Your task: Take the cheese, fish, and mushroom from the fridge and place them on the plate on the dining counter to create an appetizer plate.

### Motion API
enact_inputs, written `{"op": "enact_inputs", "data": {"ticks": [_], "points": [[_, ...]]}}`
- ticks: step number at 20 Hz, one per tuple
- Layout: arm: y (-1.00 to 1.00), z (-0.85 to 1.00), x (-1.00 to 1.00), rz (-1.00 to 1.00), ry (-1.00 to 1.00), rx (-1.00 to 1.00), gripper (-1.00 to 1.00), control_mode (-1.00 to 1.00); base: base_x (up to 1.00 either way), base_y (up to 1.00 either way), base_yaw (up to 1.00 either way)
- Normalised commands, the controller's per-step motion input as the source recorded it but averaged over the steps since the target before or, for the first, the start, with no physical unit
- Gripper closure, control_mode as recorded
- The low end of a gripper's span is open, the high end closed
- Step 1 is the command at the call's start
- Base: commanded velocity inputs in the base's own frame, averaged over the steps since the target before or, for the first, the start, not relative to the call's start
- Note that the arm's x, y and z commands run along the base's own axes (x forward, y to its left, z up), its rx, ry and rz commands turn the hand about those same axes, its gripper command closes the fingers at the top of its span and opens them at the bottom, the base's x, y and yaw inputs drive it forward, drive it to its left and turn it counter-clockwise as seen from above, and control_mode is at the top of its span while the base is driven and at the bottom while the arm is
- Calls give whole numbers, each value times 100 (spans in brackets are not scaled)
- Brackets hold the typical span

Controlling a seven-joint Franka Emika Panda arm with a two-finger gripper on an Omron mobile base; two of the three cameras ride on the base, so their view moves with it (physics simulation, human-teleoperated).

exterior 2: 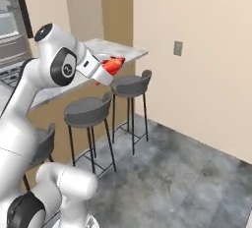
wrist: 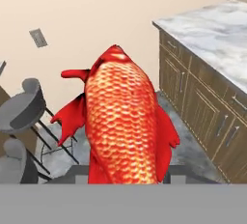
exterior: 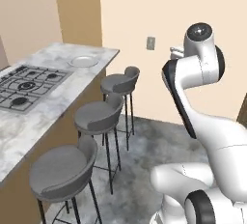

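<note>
My gripper [exterior 2: 109, 70] is shut on the red-orange fish [exterior 2: 114, 64], held in the air beside the end of the dining counter [exterior 2: 132, 51]. In the hand view the scaly fish [wrist: 126, 121] stands upright between the fingers and hides most of them. The pale round plate [exterior: 84, 62] lies bare near the far end of the marble dining counter [exterior: 34, 121], just beyond the steel cooktop [exterior: 29, 85]. The arm's own links hide the hand in the left base view. Cheese and mushroom are out of view.
Three grey bar stools [exterior: 99, 117] line the counter's near side. A wall outlet [exterior: 151, 43] sits on the beige wall ahead. The wall counter with cabinet doors [wrist: 207, 97] shows in the hand view. A dark-framed unit with grey shelves [exterior 2: 12, 20] stands beyond the counter.
</note>
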Motion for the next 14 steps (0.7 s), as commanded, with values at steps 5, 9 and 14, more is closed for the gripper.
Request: {"op": "enact_inputs", "data": {"ticks": [5, 9, 14], "points": [[0, 0, 0, 0, 0, 0, 100, 100, 100, -75, 53], [0, 0, 0, 0, 0, 0, 100, 100, 100, -97, 49], [0, 0, 0, 0, 0, 0, 100, 100, 97, -100, 47]]}}
